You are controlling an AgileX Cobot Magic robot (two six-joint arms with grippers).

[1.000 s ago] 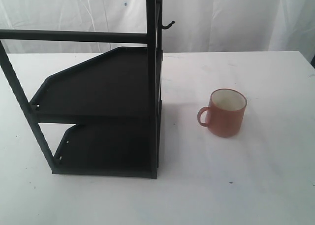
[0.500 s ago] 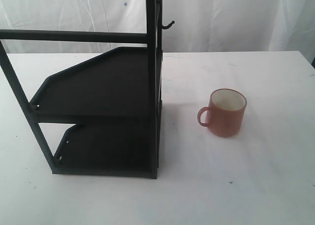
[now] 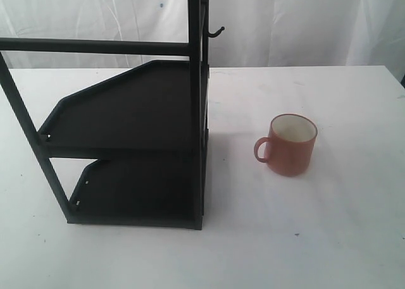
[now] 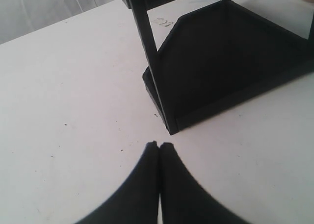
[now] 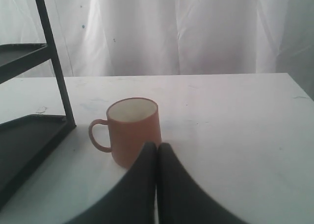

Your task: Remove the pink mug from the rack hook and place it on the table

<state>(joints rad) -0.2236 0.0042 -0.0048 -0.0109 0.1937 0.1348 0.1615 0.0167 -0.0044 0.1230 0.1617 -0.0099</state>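
Already off the bare rack hook [image 3: 217, 31], the pink mug [image 3: 291, 145] stands unmoved on the tabletop [image 3: 329, 232]; left tool [image 4: 158, 145] and right tool [image 5: 157, 145] closed, empty. Task seemingly done.

The rack [image 3: 126, 112] runs off the exterior view's top and left edges. The right gripper [image 5: 157, 145] hides the pink mug's [image 5: 135, 130] lower front, perhaps its base.

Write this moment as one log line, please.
pink mug: upright on table | rack hook: bare | left gripper: shut | right gripper: shut
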